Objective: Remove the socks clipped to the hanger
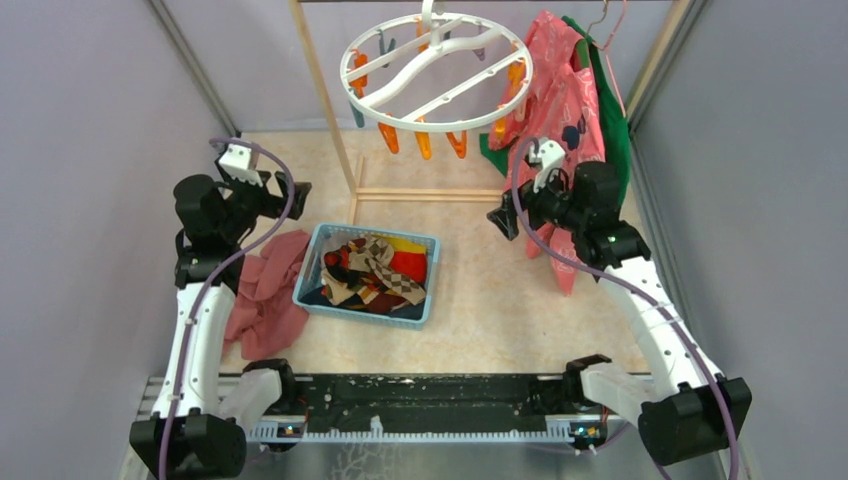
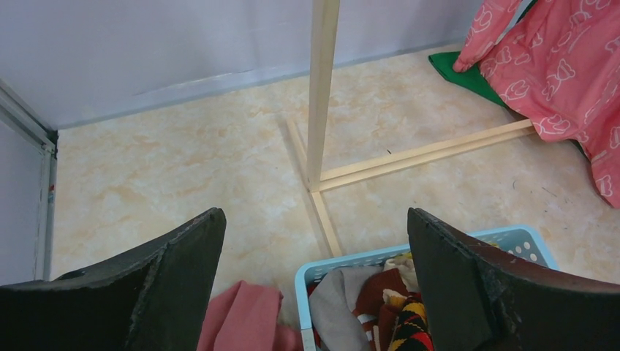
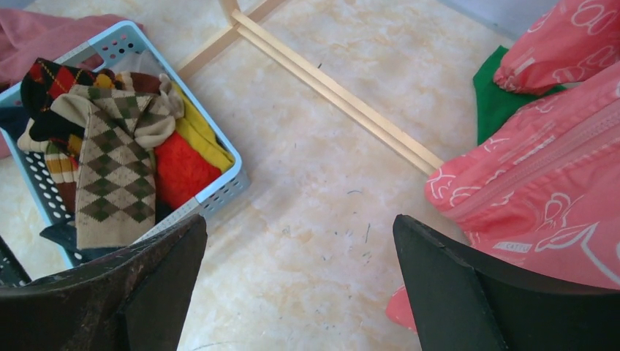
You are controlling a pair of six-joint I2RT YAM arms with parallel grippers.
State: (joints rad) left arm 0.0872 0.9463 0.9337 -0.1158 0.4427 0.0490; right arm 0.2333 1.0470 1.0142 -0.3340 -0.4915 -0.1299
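Note:
The white ring hanger (image 1: 437,62) hangs at the back from a wooden rack, its orange and teal clips (image 1: 427,141) dangling with no socks on them. The socks (image 1: 372,270) lie piled in a light blue basket (image 1: 310,265) on the table; they also show in the right wrist view (image 3: 110,157) and the left wrist view (image 2: 395,314). My left gripper (image 1: 292,193) is open and empty, left of the basket's far corner. My right gripper (image 1: 503,217) is open and empty, right of the basket, over bare table.
A pinkish-red cloth heap (image 1: 268,295) lies left of the basket. Large pink (image 1: 560,100) and green (image 1: 612,110) garments hang at the back right, close behind my right arm. The rack's wooden post (image 1: 325,95) and base bars (image 1: 430,193) stand behind the basket.

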